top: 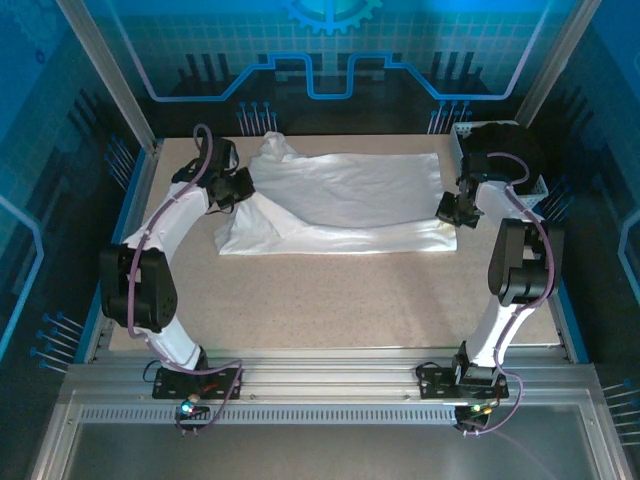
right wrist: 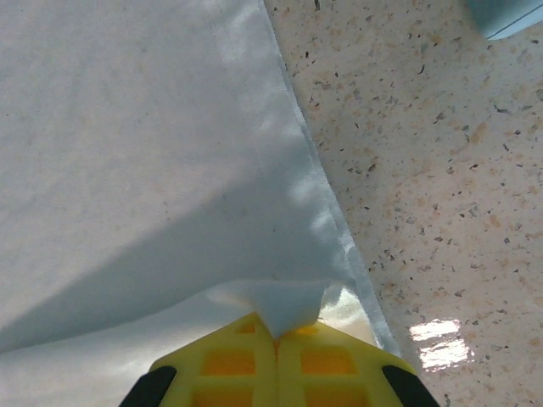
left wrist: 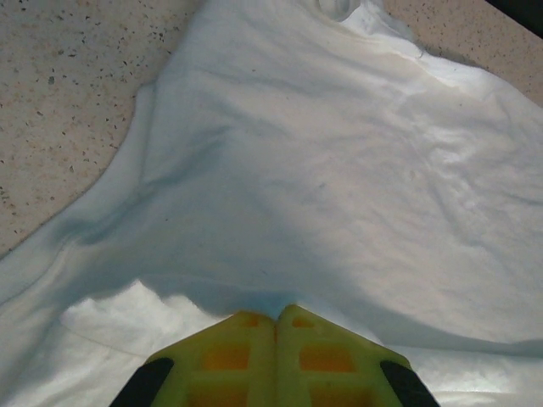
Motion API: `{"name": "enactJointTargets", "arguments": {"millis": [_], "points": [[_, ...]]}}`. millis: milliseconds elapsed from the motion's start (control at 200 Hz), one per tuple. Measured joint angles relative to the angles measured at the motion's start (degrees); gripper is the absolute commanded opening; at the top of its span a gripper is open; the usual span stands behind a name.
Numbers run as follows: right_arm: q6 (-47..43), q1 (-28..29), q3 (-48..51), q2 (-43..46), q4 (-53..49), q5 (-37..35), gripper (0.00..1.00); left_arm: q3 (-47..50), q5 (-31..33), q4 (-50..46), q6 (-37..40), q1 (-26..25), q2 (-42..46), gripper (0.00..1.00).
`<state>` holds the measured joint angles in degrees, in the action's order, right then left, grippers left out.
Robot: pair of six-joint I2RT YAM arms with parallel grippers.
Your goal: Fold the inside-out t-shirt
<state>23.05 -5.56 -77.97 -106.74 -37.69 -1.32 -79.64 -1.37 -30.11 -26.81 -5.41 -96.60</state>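
There is one white t-shirt here, spread across the far half of the speckled table, rumpled and bunched up on its left side and flatter towards the right. Two arms reach over it, one from each side. The left hand is clenched on the cloth at the shirt's left end. Its two yellow fingers are pressed tight together, and the fabric rises to them in a tent. The right hand is clenched on the shirt's right edge, near the front corner. A small nub of hem is pinched between its two fingertips, and the seam runs away along the bare table. One dark bundle sits at the far right corner, apart from the shirt.
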Motion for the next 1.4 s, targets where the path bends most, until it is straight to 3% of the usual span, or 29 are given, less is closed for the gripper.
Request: {"name": "enactJointTargets", "arguments": {"millis": [460,525,620,675,790,955,1065,1195,1286,1401], "points": [[-0.2,0.7,-7.8,-5.4,-0.9,-1.3,0.03,-4.9,-0.6,0.0,0.0,2.2,-3.3,0.0],[-0.3,0.9,-9.7,-7.3,-1.2,-1.5,0.06,-7.0,-0.7,0.2,0.0,2.2,-5.9,0.0],[-0.7,1.2,-12.7,-10.2,-1.6,-2.0,0.19,-10.3,-0.6,0.5,0.0,2.2,-10.3,0.0],[-1.4,1.2,-14.3,-11.7,-1.7,-2.6,0.29,-12.4,-0.6,0.9,0.0,2.2,-13.2,0.06],[-2.4,1.4,-16.0,-13.1,-1.9,-3.7,0.38,-16.7,-0.6,1.9,0.0,2.2,-19.3,0.13],[-4.5,3.0,-14.4,-10.7,-1.4,-5.7,0.45,-21.6,-0.6,1.9,0.3,2.4,-25.5,0.47],[-5.7,6.4,-6.7,-2.9,0.0,-6.0,0.5,-15.9,0.3,4.1,0.4,2.7,-22.0,0.56],[-6.2,11.9,-0.3,4.2,1.1,-3.8,0.5,3.2,-0.6,10.0,-2.3,3.0,-8.2,0.59],[-6.4,12.7,-0.2,3.1,1.4,-2.2,0.48,12.0,-3.1,13.6,-4.6,3.0,-1.8,0.59],[-7.1,11.0,-1.1,-1.7,0.9,-2.2,0.47,15.4,-4.9,16.8,-5.4,3.0,-2.2,0.57]]}}
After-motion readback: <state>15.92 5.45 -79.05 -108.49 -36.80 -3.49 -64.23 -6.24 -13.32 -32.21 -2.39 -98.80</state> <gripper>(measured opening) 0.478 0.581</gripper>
